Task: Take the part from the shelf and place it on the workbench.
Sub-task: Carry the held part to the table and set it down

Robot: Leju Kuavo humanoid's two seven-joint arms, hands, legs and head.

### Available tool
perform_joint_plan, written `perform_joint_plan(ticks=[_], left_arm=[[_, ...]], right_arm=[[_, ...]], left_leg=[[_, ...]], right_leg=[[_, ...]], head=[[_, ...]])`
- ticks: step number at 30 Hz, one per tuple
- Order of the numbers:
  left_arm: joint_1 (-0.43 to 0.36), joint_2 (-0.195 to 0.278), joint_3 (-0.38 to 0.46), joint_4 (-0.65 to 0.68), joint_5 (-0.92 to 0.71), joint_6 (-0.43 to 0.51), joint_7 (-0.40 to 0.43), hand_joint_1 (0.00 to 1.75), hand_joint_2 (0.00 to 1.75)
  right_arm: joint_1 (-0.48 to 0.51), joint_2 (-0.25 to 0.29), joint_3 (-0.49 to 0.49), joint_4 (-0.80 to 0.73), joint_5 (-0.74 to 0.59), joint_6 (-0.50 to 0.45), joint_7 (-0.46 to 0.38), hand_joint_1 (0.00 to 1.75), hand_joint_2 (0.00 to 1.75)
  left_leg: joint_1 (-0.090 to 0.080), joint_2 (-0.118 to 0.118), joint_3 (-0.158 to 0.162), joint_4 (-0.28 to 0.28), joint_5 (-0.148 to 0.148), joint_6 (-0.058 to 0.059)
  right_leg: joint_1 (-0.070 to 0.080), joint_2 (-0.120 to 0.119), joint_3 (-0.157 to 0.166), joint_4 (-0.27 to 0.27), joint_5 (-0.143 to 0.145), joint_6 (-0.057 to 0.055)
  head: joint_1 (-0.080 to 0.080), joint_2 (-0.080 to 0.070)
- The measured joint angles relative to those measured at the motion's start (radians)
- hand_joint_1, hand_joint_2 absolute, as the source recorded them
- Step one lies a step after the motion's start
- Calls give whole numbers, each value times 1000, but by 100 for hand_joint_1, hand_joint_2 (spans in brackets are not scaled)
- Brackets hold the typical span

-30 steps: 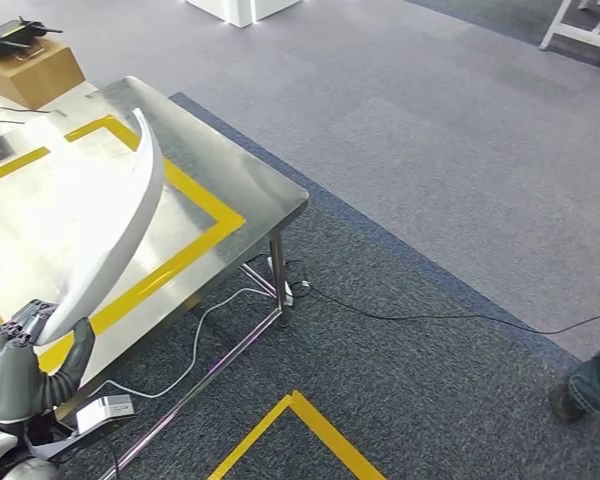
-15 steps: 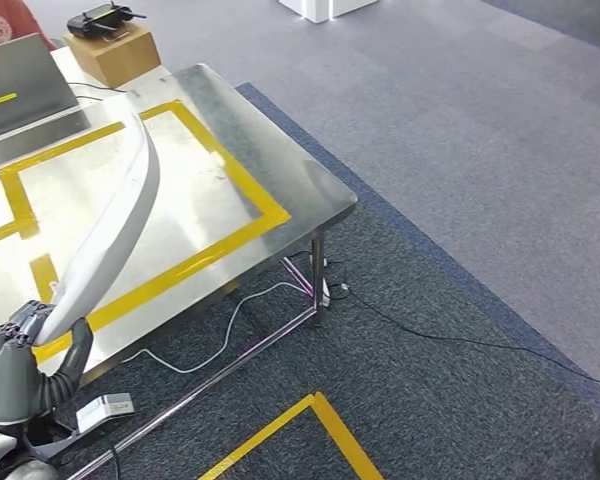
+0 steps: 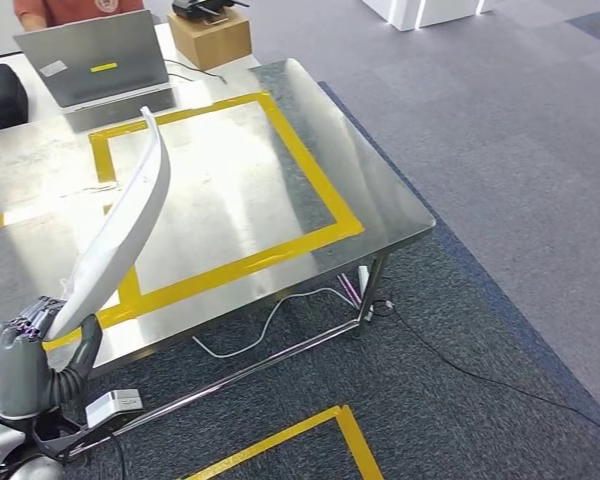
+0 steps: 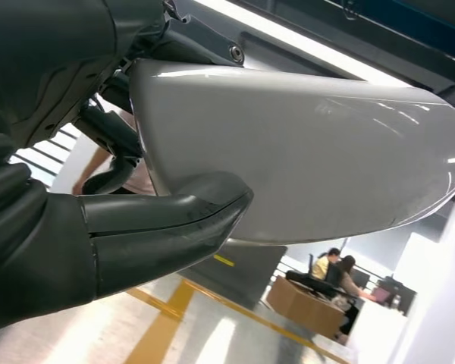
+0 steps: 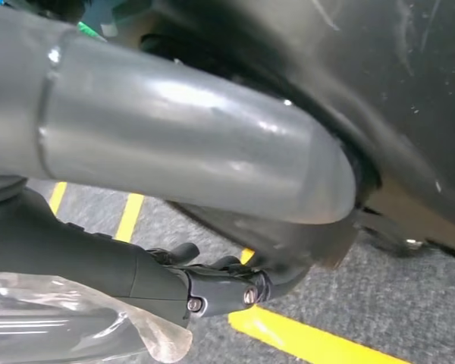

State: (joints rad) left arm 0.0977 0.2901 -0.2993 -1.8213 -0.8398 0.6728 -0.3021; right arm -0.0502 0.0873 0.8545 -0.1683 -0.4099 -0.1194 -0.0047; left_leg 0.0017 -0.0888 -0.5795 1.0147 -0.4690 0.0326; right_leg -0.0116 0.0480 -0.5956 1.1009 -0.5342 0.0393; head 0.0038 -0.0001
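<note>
The part (image 3: 123, 235) is a long, curved white panel. My left hand (image 3: 21, 365) grips its lower end at the near left, and the panel rises away from the hand over the steel workbench (image 3: 229, 200), which is marked with yellow tape rectangles. In the left wrist view my thumb (image 4: 156, 227) presses under the panel's glossy underside (image 4: 305, 152). The right wrist view has my right hand (image 5: 214, 292) hanging low over the grey carpet, beside a yellow floor line; how its fingers lie is unclear.
At the workbench's far edge stand a laptop (image 3: 93, 60), a black case (image 3: 3, 95) and a cardboard box (image 3: 210, 38), with a person in red (image 3: 70, 10) behind. Cables (image 3: 282, 310) lie under the bench. Yellow tape (image 3: 304, 430) marks the carpet.
The camera has turned: the whole scene shifted right and the workbench now sits more centrally, with the laptop in sight. My left hand still holds the panel the same way.
</note>
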Motion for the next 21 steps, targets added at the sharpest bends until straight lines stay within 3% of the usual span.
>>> perform_joint_plan(ticks=[2,3,5,7,9,11,12,15,19,21], left_arm=[[-2,-2,-1,0,-1,-1,0,175,175],[-2,-2,-1,-1,-1,-2,0,175,175],[0,-2,-2,-3,-1,-3,0,175,175],[-1,-2,-2,-4,-1,-3,0,175,175],[-4,-3,-3,-5,-4,-6,0,175,175],[-5,-5,-4,-5,-9,-13,1,175,175],[-4,-6,-4,-5,-12,-17,3,175,175],[-5,-9,-5,-5,-20,-27,9,175,175],[-5,-10,-6,-5,-23,-30,12,175,175],[-7,-11,-6,-5,-28,-35,15,175,175]], right_arm=[[1,0,0,1,0,0,0,0,0],[1,0,0,2,0,0,1,0,0],[0,1,0,2,0,0,1,0,0],[0,1,0,2,0,0,1,0,0],[2,2,0,2,0,-1,2,0,0],[4,1,0,3,0,-1,3,0,0],[4,1,0,3,0,-1,3,0,0],[2,1,0,4,0,-1,3,0,0],[1,1,0,4,0,-1,3,0,0],[-1,1,0,4,0,-1,3,0,0]], left_leg=[[3,-26,-7,4,0,-10],[5,-39,-12,4,2,-17],[8,-58,-17,3,5,-31],[4,-16,-35,40,-19,-40],[3,53,-88,156,-80,-49],[8,77,-143,270,-119,-55],[10,80,-147,281,-112,-57],[11,91,-95,179,-38,-56],[11,96,-75,142,-20,-55],[6,122,-42,80,-1,-51]], right_leg=[[-5,53,40,-85,24,-6],[-5,63,47,-93,19,-9],[-5,38,55,-101,21,-18],[-9,6,62,-109,22,-30],[-8,-30,69,-112,19,-38],[-6,-64,73,-112,13,-40],[-5,-80,76,-111,10,-40],[-5,-111,87,-111,2,-36],[-5,-115,90,-111,0,-35],[-3,-124,94,-111,-6,-30]], head=[[-1,0],[-1,0],[0,0],[-8,0],[-16,0],[-18,0],[-18,0],[-18,0],[-18,0],[-18,0]])
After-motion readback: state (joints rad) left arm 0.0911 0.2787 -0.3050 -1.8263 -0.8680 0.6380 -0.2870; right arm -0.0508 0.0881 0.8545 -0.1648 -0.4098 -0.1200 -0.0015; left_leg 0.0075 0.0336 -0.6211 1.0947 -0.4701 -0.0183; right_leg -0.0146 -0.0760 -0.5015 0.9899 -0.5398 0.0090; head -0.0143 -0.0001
